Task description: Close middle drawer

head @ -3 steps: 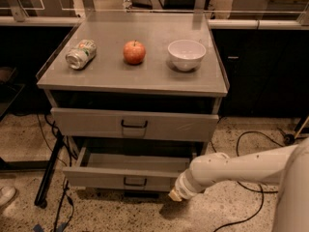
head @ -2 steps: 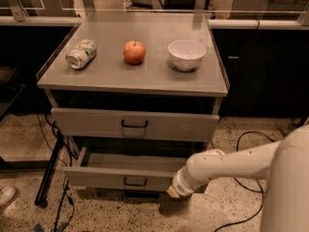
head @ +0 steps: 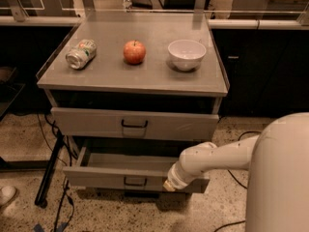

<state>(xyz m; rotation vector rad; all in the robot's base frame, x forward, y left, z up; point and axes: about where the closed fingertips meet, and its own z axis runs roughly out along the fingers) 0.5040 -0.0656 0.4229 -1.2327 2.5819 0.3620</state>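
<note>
- camera view: the tool (head: pixel 168 184) sits at the end of the white arm (head: pixel 217 156), which reaches in from the lower right. the tool is low in the picture, against the front face of the middle drawer (head: pixel 96 177).
- whether the tool is set wide or narrow cannot be told; only its pale tip shows at the drawer front, and it holds nothing that can be seen.
- the middle drawer stands pulled out from the cabinet, with its grey inside showing just above and to the left of the tool. most of its front runs off to the tool's left.
- the drawer's small dark handle (head: pixel 135 181) is just left of the tool, at about the same height, and apart from it.
- the upper drawer (head: pixel 87 121) lies above the tool, with its dark handle (head: pixel 134 124) up and to the left.
- higher still is the worktop (head: pixel 145 79). a white bowl (head: pixel 186 54) stands almost straight above the tool, and a red apple (head: pixel 134 51) is above and a little left.
- a can (head: pixel 80 54) lies on its side on the worktop, far up to the tool's left.
- dark cables (head: pixel 63 202) trail over the speckled floor (head: pixel 29 139), low and well to the left of the tool.
</note>
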